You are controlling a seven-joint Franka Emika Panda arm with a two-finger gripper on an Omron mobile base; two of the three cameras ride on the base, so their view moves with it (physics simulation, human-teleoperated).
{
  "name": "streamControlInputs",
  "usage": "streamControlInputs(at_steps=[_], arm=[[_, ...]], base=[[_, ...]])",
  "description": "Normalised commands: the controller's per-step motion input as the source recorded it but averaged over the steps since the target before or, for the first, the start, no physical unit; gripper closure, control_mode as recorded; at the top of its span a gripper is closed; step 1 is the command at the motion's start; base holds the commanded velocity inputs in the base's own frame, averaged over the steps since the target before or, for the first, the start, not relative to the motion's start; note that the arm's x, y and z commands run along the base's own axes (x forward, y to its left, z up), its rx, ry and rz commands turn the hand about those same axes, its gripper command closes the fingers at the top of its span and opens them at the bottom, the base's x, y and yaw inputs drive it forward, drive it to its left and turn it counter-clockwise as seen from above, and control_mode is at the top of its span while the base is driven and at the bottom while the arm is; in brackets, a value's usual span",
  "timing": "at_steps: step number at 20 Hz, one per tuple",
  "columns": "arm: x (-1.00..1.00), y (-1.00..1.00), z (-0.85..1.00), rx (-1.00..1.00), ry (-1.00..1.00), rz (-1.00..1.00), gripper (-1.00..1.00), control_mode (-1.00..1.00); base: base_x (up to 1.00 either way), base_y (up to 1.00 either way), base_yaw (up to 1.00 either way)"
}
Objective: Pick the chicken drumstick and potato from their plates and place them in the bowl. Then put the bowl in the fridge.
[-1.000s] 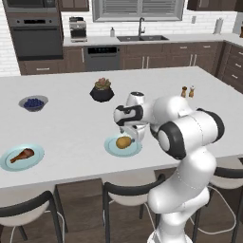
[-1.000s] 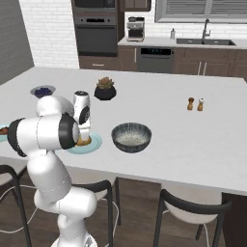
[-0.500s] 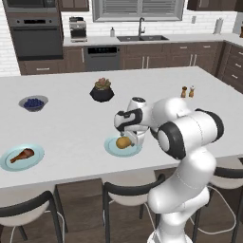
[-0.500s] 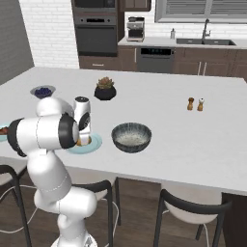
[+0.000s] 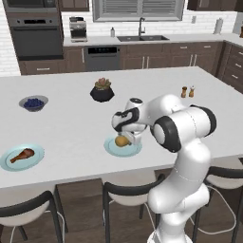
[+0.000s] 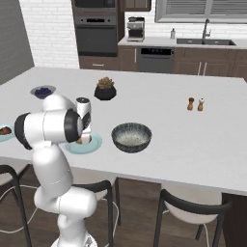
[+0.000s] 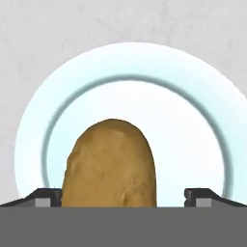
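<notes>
Two fingertips of my claw (image 7: 123,198) stand wide apart, one on each side of the potato (image 7: 109,164), not closed on it. The potato lies on its blue plate (image 7: 193,125) on the white surface (image 5: 71,128). The drumstick (image 5: 22,154) sits on the other plate (image 5: 10,163), well apart; the bowl (image 6: 131,137) stands near.
</notes>
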Motion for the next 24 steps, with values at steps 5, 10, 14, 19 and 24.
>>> streamControlInputs(at_steps=[5,10,14,19,24], arm=[[0.21,0.0,-0.3,0.0,0.0,0.0,-1.0,-1.0],[0.04,0.07,-0.62,0.0,-0.02,0.0,1.0,-1.0],[0.0,0.01,-0.49,0.0,-0.07,0.0,1.0,-1.0],[-0.29,-0.02,0.02,0.01,-0.06,0.0,1.0,-1.0],[-0.93,-0.26,0.86,0.04,-0.12,0.0,1.0,-1.0]], base=[[0.0,0.0,0.0],[0.0,0.0,0.0],[0.0,0.0,0.0],[0.0,0.0,0.0],[0.0,0.0,0.0]])
